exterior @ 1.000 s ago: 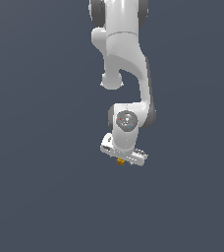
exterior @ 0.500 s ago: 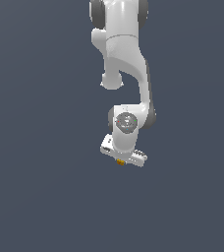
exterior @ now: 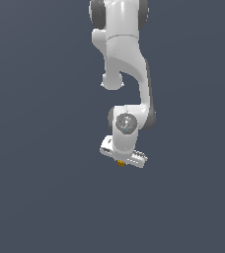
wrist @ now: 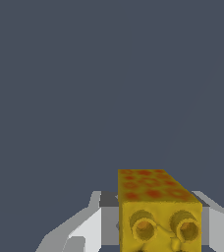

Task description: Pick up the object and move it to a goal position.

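In the exterior view, the white arm (exterior: 122, 59) hangs down from twelve o'clock against a plain slate-grey background, its wrist joint near the centre. Below the wrist sits the gripper (exterior: 120, 162), its white body tilted so that the end on the exterior view's right lies lower. The object (exterior: 120, 163), a tiny yellow-orange cube, peeks out at six o'clock of that body, touching its underside. In the wrist view the cube (wrist: 158, 211) fills the lower middle, its upper face mottled with red-orange spots and its near face bearing two round hollow studs. White fingers (wrist: 87, 229) flank it at nine and three o'clock, pinching the cube between them. Nothing else shows around it but the grey backdrop.
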Robot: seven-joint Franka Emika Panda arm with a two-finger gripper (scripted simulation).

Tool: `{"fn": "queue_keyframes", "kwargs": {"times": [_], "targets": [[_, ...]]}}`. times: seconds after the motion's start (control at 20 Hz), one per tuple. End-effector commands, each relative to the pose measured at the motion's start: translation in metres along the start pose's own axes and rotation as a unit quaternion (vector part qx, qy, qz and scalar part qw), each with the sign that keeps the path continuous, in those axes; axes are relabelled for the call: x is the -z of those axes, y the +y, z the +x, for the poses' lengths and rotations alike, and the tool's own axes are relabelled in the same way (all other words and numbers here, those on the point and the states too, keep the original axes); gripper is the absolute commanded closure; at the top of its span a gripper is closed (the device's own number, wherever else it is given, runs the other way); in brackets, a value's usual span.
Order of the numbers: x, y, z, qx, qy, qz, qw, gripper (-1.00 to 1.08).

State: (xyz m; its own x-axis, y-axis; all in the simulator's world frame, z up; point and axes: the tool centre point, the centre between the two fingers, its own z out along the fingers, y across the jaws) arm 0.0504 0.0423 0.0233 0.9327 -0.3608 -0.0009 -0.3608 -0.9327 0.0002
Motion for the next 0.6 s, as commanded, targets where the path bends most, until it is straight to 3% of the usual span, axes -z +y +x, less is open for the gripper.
{"fn": "queue_keyframes", "kwargs": {"times": [0.0,0.55], "targets": [[0.003,0.004,0.006,0.0,0.0,0.0,1.0,1.08],[0.023,0.035,0.057,0.0,0.0,0.0,1.0,1.08]]}}
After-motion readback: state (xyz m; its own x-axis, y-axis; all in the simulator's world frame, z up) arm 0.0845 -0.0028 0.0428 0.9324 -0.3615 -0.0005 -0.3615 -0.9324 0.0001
